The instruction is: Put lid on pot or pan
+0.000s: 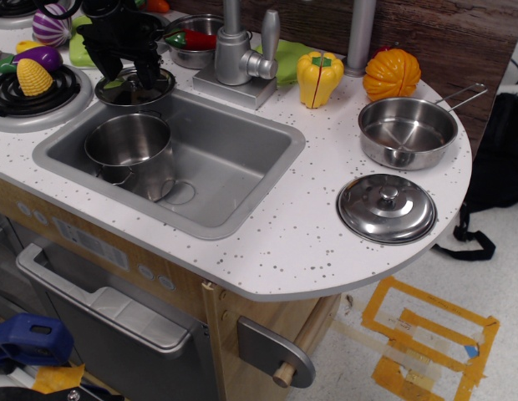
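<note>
The dark, flat steel lid (146, 96) lies on the counter at the sink's back left corner. My black gripper (128, 73) is down over it, with a finger (106, 67) on each side of the centre knob. The jaws stand apart and are not closed on the knob. The knob itself is mostly hidden by the gripper. The deep steel pot (129, 146) stands upright and uncovered in the left part of the grey sink (242, 159), just in front of the lid.
A faucet (238, 50) stands behind the sink, with a small steel bowl of toy vegetables (192, 42) beside it. A shallow pan (407, 132) and a brighter domed lid (386, 209) sit at the right. A burner with toy corn (33, 79) is at the left.
</note>
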### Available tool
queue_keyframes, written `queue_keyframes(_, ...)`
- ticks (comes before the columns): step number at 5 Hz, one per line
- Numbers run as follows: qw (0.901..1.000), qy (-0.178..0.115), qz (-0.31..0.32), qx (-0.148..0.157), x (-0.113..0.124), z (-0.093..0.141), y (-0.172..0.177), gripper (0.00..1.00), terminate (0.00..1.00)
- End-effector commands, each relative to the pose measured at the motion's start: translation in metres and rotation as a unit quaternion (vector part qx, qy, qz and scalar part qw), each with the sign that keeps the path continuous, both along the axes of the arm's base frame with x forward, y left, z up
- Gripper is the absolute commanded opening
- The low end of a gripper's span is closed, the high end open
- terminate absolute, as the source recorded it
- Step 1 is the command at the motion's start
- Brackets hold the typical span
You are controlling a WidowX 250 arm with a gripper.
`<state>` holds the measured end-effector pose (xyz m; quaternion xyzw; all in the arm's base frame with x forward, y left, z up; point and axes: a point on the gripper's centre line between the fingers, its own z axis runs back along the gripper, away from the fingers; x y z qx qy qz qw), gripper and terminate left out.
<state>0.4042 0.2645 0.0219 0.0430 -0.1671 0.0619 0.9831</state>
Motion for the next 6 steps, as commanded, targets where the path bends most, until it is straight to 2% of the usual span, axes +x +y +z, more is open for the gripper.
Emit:
queue_keyframes(1, 0.9996, -0.024, -0.003, 0.016, 0.0055, 0.0196, 0.0133, 1.00, 0.00)
queue_keyframes(4, 0.9996, -0.025, 0.003, 0.011, 0.0057, 0.0122, 0.0205, 1.00, 0.00)
queue_keyframes(5, 0.9995, -0.026, 0.008, 0.014, 0.0061, 0.0120, 0.0192, 0.00, 0.00)
queue_keyframes(6, 0.9995, -0.026, 0.012, 0.015, 0.0063, 0.0134, 0.0173, 0.00, 0.00)
